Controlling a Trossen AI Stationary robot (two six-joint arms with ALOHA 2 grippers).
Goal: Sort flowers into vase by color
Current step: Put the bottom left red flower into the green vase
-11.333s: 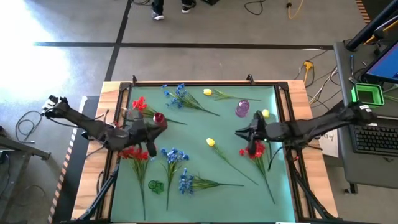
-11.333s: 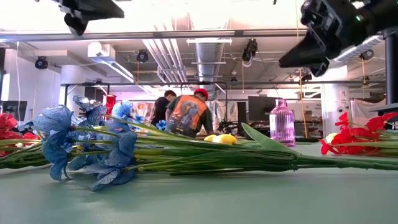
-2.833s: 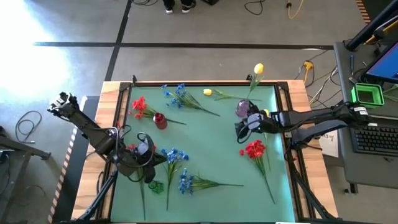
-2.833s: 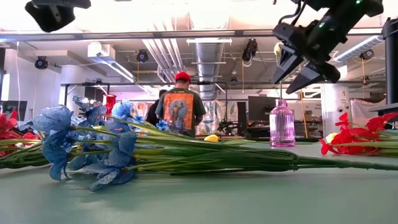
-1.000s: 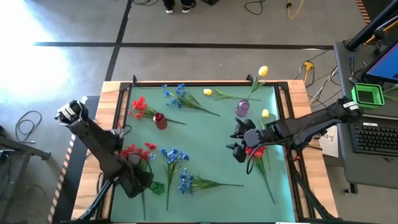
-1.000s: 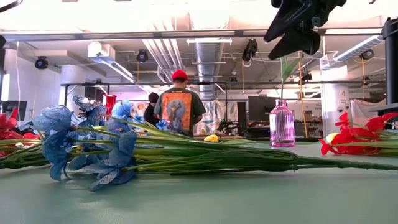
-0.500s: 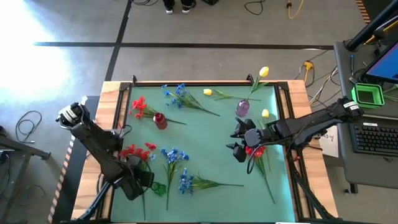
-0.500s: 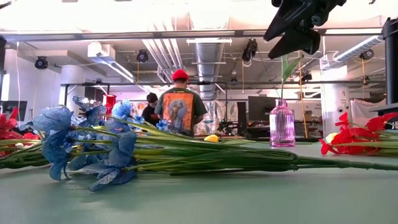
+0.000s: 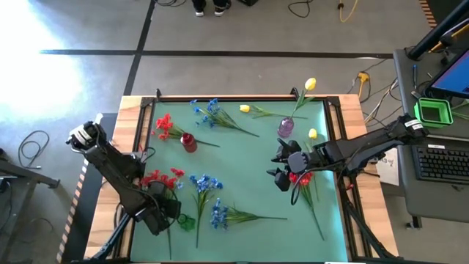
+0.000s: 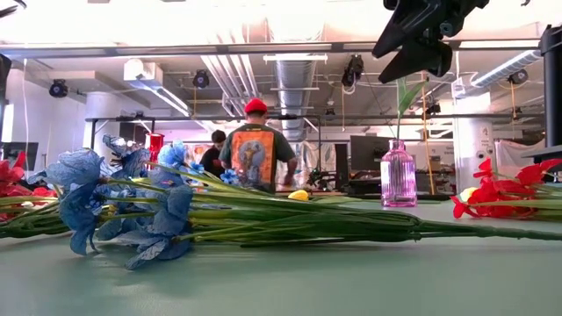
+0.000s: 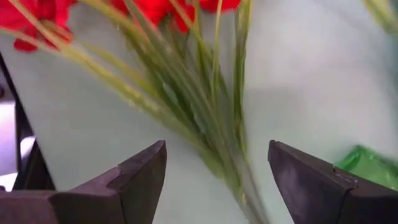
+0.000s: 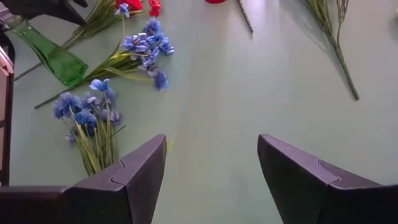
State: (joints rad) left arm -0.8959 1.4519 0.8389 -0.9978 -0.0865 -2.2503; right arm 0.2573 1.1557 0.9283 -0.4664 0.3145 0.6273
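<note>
Green worktop (image 9: 249, 150) is littered with flowers: red ones (image 9: 163, 178) at the left, blue ones (image 9: 205, 183) mid-front, and one yellow tulip (image 9: 310, 84) standing in the purple vase (image 9: 285, 127). Left gripper (image 11: 214, 180) hovers with jaws wide over the red stems, holding nothing. Right gripper (image 9: 277, 169) sits mid-table, jaws apart and empty, looks like.

Grey concrete floor (image 9: 242, 29) surrounds the table; silver ceiling ducts (image 10: 294, 75) run overhead.
</note>
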